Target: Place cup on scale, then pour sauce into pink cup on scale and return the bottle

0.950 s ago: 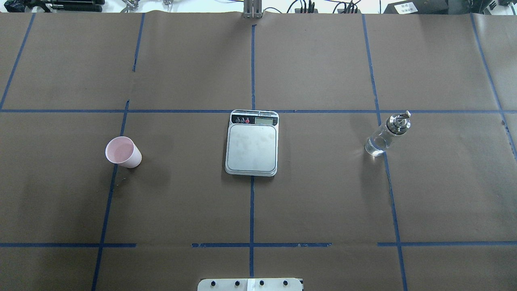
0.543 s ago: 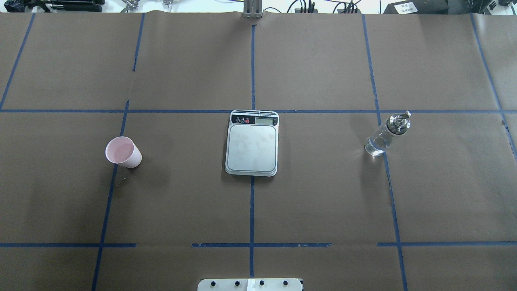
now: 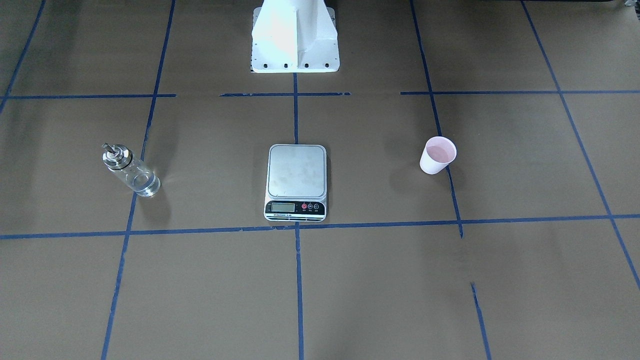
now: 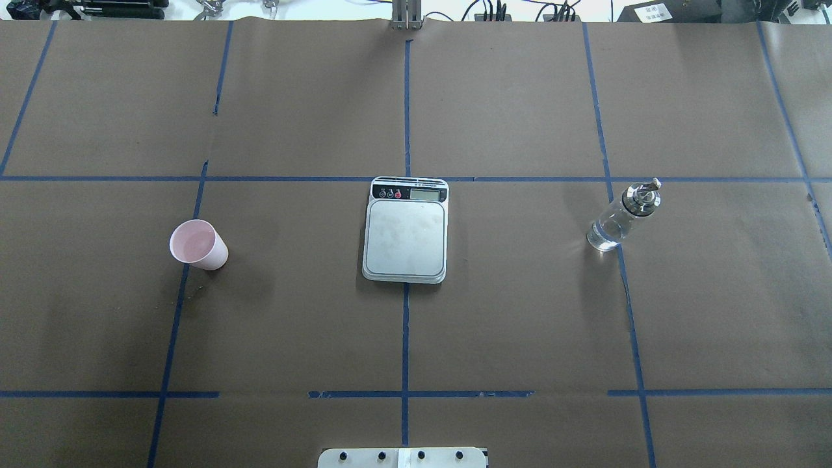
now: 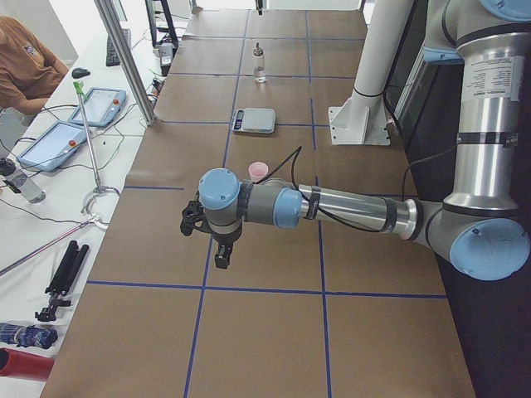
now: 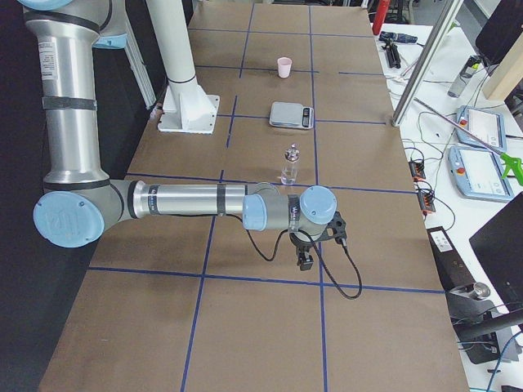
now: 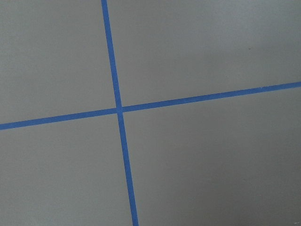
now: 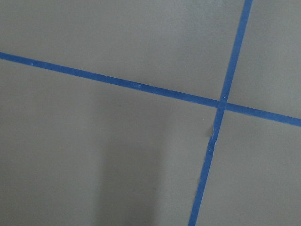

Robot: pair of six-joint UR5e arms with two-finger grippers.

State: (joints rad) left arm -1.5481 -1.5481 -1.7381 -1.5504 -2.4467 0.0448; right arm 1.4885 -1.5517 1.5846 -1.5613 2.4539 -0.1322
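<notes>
Brown paper ruled with blue tape covers the surface [image 3: 350, 280]. From the front-facing view the scale [image 3: 296, 181] is seen at the middle with its display strip toward the operators' edge; the cup [image 3: 438, 155] stands upright toward the robot's left end, well apart from the scale; the bottle [image 3: 130, 171] stands toward the right end, its clear sauce [image 3: 141, 183] barely made out through the glass; no arm is shown.

From overhead the same row is seen: cup [image 4: 197, 244], scale [image 4: 405, 231], bottle [image 4: 623, 216], none touching another; nothing has yet been placed.

From the left end the left gripper [image 5: 221, 249] is seen hanging over the surface near that end, short of the cup [image 5: 259, 171]; whether it is open cannot be told, and nothing is held.

From the right end the right gripper [image 6: 305, 260] is seen near the bottle [image 6: 289, 165] but apart from it; its opening cannot be told either.

Both wrist views show only paper and tape.

The cup is judged the first thing to be fetched; it should be grasped lightly by its wall, since thin cups crush, and set centred on the platform.
</notes>
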